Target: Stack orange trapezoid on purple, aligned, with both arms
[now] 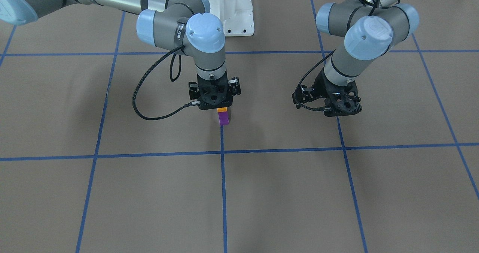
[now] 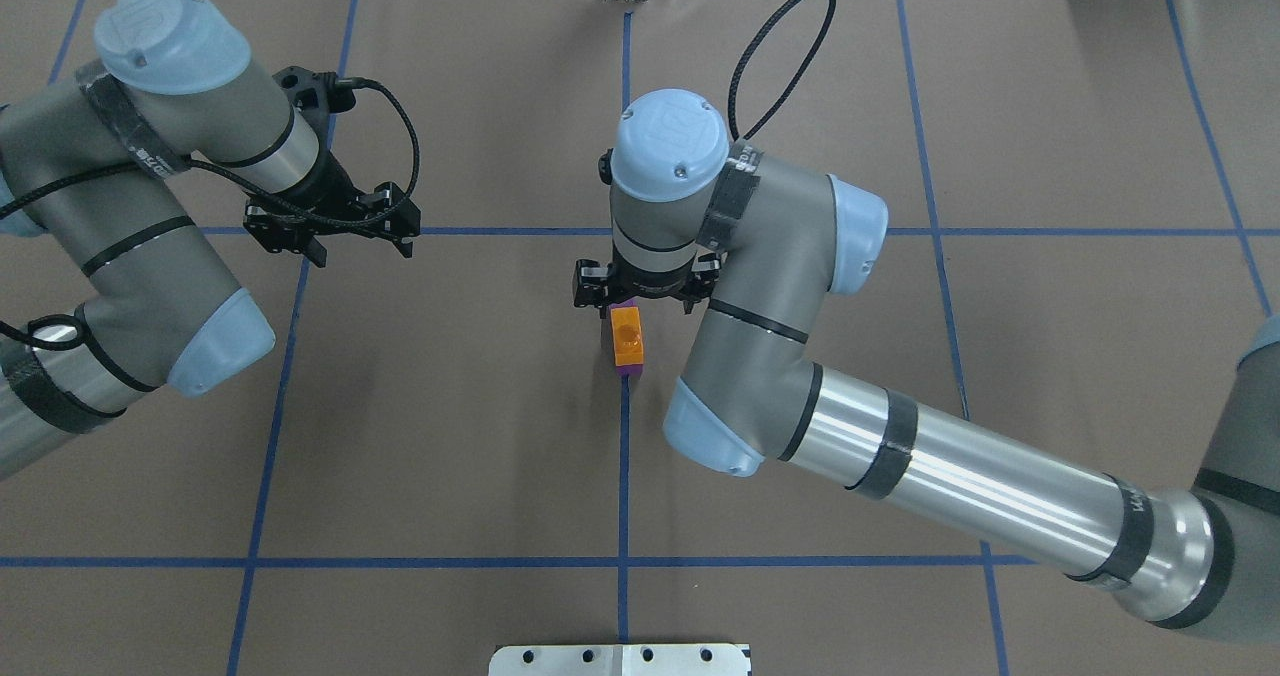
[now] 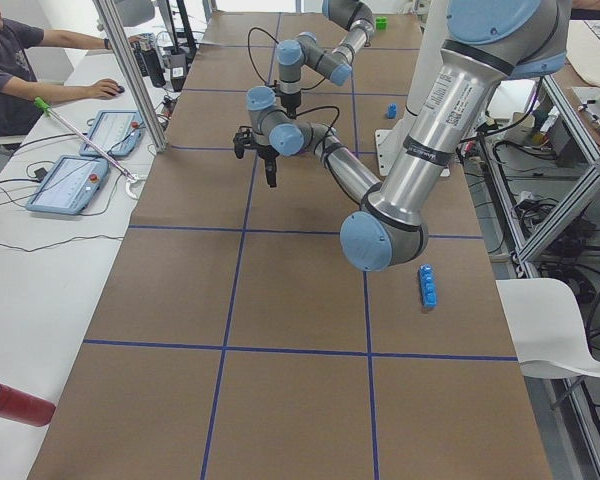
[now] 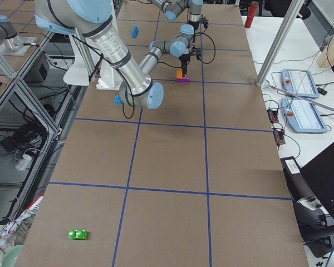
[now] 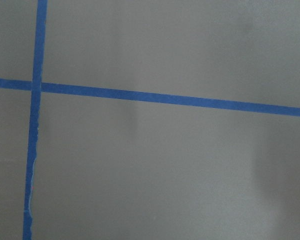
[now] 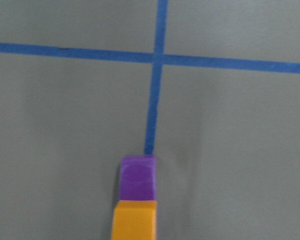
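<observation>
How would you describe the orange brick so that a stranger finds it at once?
Follow the middle blue tape line to the right arm's wrist. Beneath it, two small bricks stand stacked. The orange trapezoid is the upper one, on the purple.

Two arms [image 2: 150,256] [image 2: 760,286]; one orange trapezoid [image 2: 628,338]; one purple [image 1: 223,119]; two blue bricks [image 3: 429,286] [image 3: 391,110]; one green [image 4: 78,234].

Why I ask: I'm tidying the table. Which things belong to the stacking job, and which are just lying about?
Job: orange trapezoid, purple brick under it, right arm, left arm.
Lying about: long blue brick, small blue brick, green brick, red cylinder.
</observation>
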Controlling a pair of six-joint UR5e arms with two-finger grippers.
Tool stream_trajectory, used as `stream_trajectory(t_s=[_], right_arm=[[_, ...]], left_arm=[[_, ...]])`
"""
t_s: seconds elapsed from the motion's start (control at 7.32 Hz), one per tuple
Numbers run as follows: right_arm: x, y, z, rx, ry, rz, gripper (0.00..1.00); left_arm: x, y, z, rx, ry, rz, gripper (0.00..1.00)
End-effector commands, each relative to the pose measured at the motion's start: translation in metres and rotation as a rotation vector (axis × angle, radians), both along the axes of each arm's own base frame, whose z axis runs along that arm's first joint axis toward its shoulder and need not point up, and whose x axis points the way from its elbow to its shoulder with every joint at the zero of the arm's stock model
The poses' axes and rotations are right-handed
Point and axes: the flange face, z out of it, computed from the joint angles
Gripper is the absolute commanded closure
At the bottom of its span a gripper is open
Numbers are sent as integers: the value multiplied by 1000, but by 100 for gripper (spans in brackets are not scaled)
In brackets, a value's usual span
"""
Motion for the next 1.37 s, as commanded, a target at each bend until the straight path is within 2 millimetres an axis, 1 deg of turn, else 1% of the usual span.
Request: stream_trajectory(t_s=[0.0,0.14,0.27,0.41,0.55,0.68,0.82,0.96,1.09,1.23], right_arm=[[100,-7,50,-32,-32,55,0],[145,-5,89,-24,-8,70,0],[191,-8,136,4,36,59,0],[241,-19,184,15,81,37,0],[300,-29,228,12,98,23,0],[365,-34,273,30,97,-11,0],[428,-23,317,22,96,-27,0],[472,-10,352,12,92,-35,0],[502,7,381,-6,92,-38,0],[524,15,402,-11,98,-34,0]], left_arm=[[-36,-4,15,71,-7,22,0],[-62,-4,39,125,-26,58,0],[-98,7,66,184,-46,94,0],[-136,8,87,225,-69,106,0],[-164,10,105,236,-61,129,0],[-199,8,123,248,-42,150,0],[-237,7,149,270,-67,161,0],[-267,2,173,274,-89,156,0],[-281,-2,190,249,-96,143,0],[-293,10,210,214,-81,142,0]])
